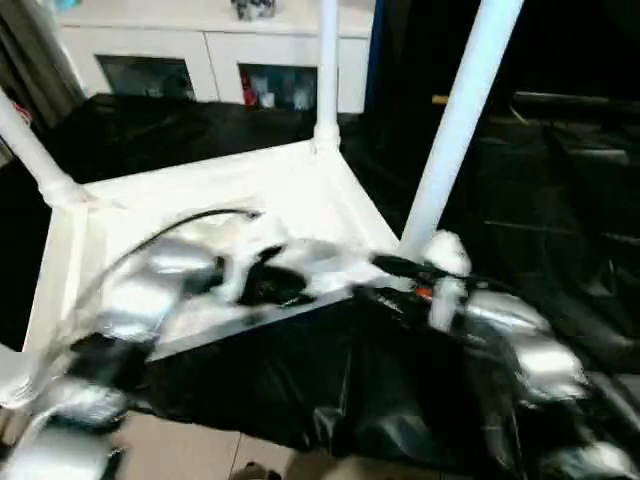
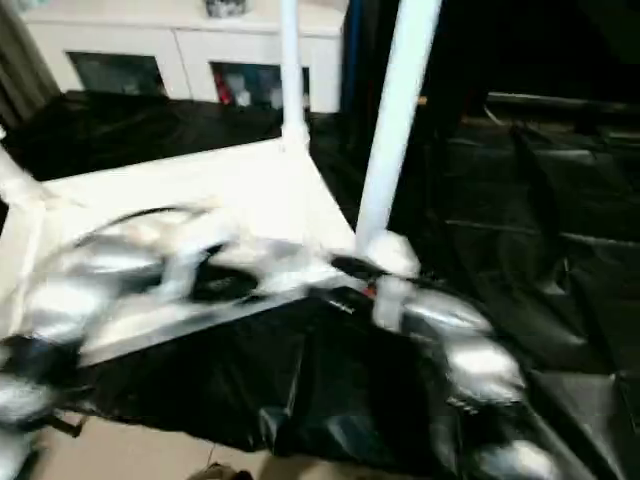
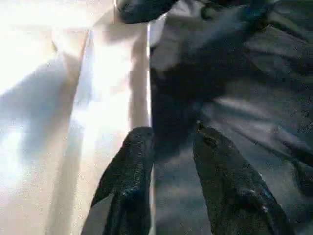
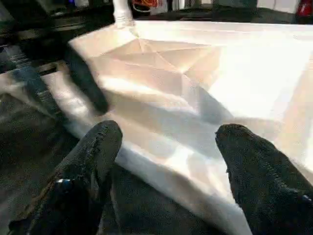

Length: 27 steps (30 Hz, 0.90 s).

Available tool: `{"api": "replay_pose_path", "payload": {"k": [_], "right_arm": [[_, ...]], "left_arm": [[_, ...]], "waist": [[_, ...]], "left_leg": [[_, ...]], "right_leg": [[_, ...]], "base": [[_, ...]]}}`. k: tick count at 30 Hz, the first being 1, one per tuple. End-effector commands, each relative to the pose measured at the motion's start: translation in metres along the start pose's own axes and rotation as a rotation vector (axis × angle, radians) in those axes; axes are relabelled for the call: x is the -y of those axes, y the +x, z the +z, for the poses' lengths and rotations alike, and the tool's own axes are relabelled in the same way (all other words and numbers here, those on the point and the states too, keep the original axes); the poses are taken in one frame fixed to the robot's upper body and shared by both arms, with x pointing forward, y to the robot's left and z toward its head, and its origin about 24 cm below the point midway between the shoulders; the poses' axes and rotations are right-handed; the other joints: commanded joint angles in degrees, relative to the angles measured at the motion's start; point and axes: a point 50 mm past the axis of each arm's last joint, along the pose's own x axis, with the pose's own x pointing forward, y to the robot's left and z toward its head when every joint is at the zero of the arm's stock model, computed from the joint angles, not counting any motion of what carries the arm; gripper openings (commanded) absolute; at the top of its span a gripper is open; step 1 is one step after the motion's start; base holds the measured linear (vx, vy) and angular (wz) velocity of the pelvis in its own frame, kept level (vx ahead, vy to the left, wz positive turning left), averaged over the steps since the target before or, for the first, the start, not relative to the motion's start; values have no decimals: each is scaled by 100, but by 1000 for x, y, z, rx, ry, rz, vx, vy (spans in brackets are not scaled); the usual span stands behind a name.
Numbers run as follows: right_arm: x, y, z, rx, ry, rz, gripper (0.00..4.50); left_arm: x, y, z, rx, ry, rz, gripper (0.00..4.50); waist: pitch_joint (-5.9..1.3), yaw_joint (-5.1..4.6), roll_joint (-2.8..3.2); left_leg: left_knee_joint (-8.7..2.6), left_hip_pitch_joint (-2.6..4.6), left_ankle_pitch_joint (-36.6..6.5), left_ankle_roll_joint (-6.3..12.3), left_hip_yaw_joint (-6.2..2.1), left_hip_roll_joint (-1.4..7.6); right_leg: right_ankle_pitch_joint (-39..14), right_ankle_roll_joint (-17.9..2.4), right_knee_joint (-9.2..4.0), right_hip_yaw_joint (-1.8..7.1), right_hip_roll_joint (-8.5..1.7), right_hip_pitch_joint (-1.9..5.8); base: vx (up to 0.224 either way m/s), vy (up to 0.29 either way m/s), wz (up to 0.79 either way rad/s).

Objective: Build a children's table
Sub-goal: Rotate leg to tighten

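The white table top (image 1: 290, 195) lies upside down on a black sheet. Three white legs stand up from its corners: one at the far corner (image 1: 327, 70), one at the near right corner (image 1: 455, 130) and one at the left (image 1: 30, 150). My left gripper (image 1: 265, 283) hovers at the top's front rim; in the left wrist view it (image 3: 172, 137) is open with nothing between its fingers. My right gripper (image 1: 395, 268) sits by the foot of the near right leg. In the right wrist view it (image 4: 170, 131) is open over the rim (image 4: 161, 161).
The black sheet (image 1: 320, 380) covers the floor around the table and runs off to the right. A white cabinet with glass doors (image 1: 200, 55) stands at the back. Pale floor tiles (image 1: 180, 450) show at the near edge.
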Motion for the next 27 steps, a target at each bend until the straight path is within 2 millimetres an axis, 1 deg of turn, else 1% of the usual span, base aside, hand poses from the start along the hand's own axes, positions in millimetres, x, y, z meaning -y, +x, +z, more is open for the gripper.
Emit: {"api": "replay_pose_path", "payload": {"k": [1,2,3,4,5,6,7,8,9,10,11,12,13,14,15,16,17,19,20,21,22,23,25,27], "right_arm": [[1,12,-1,-18,13,-27,357],[1,19,0,-17,15,-45,357],[1,25,1,-13,14,-63,357],[3,33,1,-13,27,-108,357],[5,40,3,-8,33,-158,357],[6,43,4,-3,38,-184,357],[9,50,6,6,60,-243,357],[11,54,8,15,75,-292,357],[12,57,9,29,89,-328,357],[12,57,9,29,89,-328,357],[14,59,10,45,112,-364,357],[14,59,10,45,112,-364,357],[14,61,12,69,134,-402,357],[17,62,12,88,153,-466,357],[19,62,12,94,163,-501,357],[21,62,11,103,176,-559,357],[21,62,11,103,176,-559,357],[33,54,7,106,224,-694,357],[34,54,7,106,226,-700,357],[44,45,4,106,256,-800,357],[46,43,4,108,261,-814,357],[49,40,4,112,268,-838,357],[59,30,5,130,279,-901,357],[65,23,6,141,285,-941,357]], "left_arm": [[7,-3,-1,-16,-12,-31,215],[9,-4,-4,-33,-19,-38,215],[10,-4,-7,-46,-24,-40,233],[12,-4,-9,-58,-33,-40,233],[14,-4,-11,-71,-38,-39,237],[14,-4,-12,-79,-39,-39,246],[16,-4,-14,-96,-42,-34,271],[16,-3,-14,-105,-43,-24,271],[17,-3,-15,-110,-42,-19,278],[17,-3,-15,-110,-42,-19,283],[18,-3,-15,-114,-46,-17,291],[18,-3,-15,-114,-46,-17,302],[19,-3,-15,-122,-45,-10,311],[21,-3,-16,-137,-46,-7,311],[21,-3,-17,-145,-45,-3,323],[22,-3,-18,-159,-43,3,323],[22,-3,-18,-159,-43,3,334],[22,-2,-22,-182,-34,20,352],[22,-2,-22,-182,-33,21,352],[20,-1,-24,-192,-24,46,366],[19,-1,-24,-194,-21,51,366],[19,-1,-25,-198,-17,61,377],[16,-1,-25,-203,-4,88,398],[14,-2,-24,-200,7,108,398]], "waist": [[-360,-11,-25],[-364,-12,-14],[-365,-10,3],[-360,-12,4],[-362,-15,26],[-363,-29,14],[-376,-20,33],[-376,-30,30],[-386,-33,30],[-386,-29,40],[-387,-36,36],[-400,-51,33],[-402,-56,32],[-402,-65,44],[-399,-84,39],[-404,-88,42],[-404,-94,40],[-409,-91,53],[-407,-89,57],[-401,-80,69],[-401,-68,71],[-396,-53,69],[-383,-35,65],[-383,-17,52]], "left_leg": [[-440,181,-1116,152,-129,299],[-446,170,-1089,120,-140,302],[-453,161,-1065,83,-139,285],[-454,176,-1097,54,-132,285],[-462,184,-1102,-5,-137,284],[-468,167,-1109,-53,-137,271],[-459,187,-1103,-82,-135,274],[-466,174,-1080,-99,-143,273],[-460,176,-1069,-119,-138,259],[-455,179,-1060,-126,-135,262],[-452,159,-995,-107,-136,248],[-446,151,-917,-96,-139,245],[-438,151,-892,-72,-135,246],[-441,144,-869,-74,-142,247],[-442,151,-894,-80,-136,236],[-436,158,-892,-87,-135,235],[-437,157,-888,-91,-133,236],[-432,180,-932,-111,-129,236],[-427,195,-942,-122,-122,233],[-429,202,-1018,-146,-115,233],[-435,214,-1077,-170,-116,238],[-434,240,-1182,-216,-106,235],[-442,236,-1375,-261,-105,231],[-439,242,-1445,-281,-102,227]], "right_leg": [[-1258,-1359,-364,332,-378,202],[-1210,-1377,-341,338,-394,210],[-1185,-1355,-343,333,-387,220],[-1185,-1342,-349,337,-381,207],[-1114,-1351,-336,342,-380,210],[-1067,-1347,-328,342,-377,230],[-974,-1334,-315,348,-386,221],[-927,-1345,-304,351,-386,235],[-887,-1341,-300,346,-383,245],[-838,-1333,-294,349,-384,239],[-726,-1319,-282,344,-373,263],[-594,-1336,-261,342,-374,275],[-537,-1341,-258,342,-379,275],[-533,-1344,-253,344,-387,279],[-552,-1342,-258,334,-362,274],[-569,-1340,-257,337,-369,273],[-569,-1339,-259,341,-371,279],[-611,-1328,-266,338,-363,265],[-621,-1333,-269,342,-357,247],[-656,-1320,-272,343,-348,234],[-698,-1301,-280,341,-347,230],[-745,-1283,-284,339,-331,208],[-908,-1204,-302,354,-339,210],[-1035,-1154,-314,363,-342,204]], "base": [[0,0,0],[0,0,0],[0,0,0],[0,0,0],[0,0,0],[0,0,0],[0,0,0],[0,0,0],[0,0,0],[0,0,0],[0,0,0],[0,0,0],[0,0,0],[0,0,0],[0,0,0],[0,0,0],[0,0,0],[0,0,0],[0,0,0],[0,0,0],[0,0,0],[0,0,0],[0,0,0],[0,0,0]]}}
